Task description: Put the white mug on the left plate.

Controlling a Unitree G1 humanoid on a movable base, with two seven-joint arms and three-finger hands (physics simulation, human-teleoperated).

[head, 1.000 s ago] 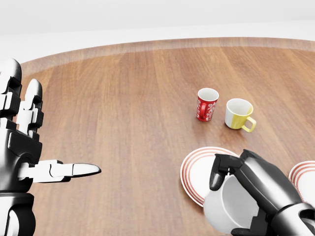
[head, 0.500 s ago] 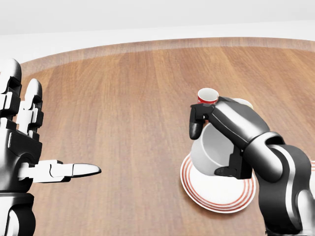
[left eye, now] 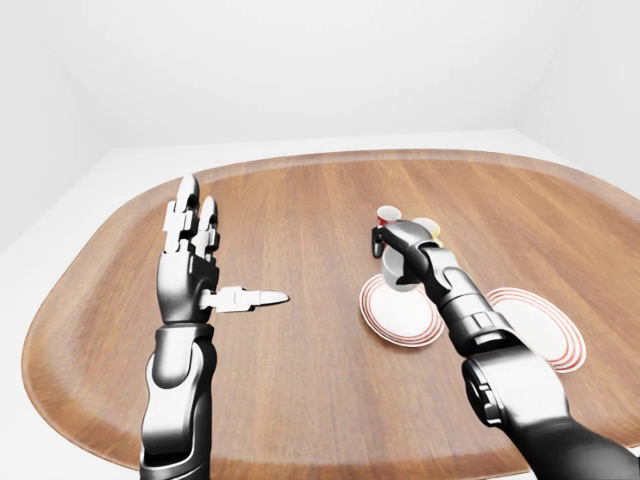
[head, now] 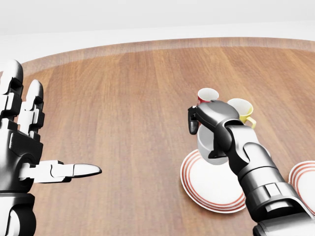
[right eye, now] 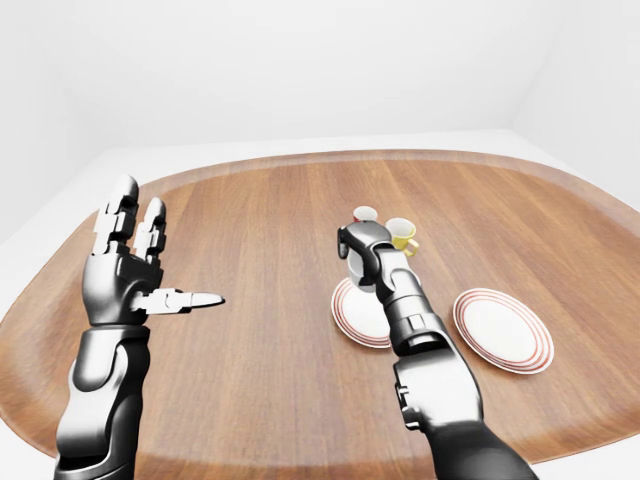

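You had the right robot hand (head: 209, 130) closed round the white mug (head: 210, 143), held just above the far edge of the left plate (head: 211, 189). Your left robot hand (head: 29, 152) stood open, idle. Next, I judge, you needed to lower and release.

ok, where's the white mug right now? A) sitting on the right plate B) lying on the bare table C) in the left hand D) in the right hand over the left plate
D: the right hand is closed round the white mug, holding it over the top edge of the left plate; the left hand is open and holds nothing.
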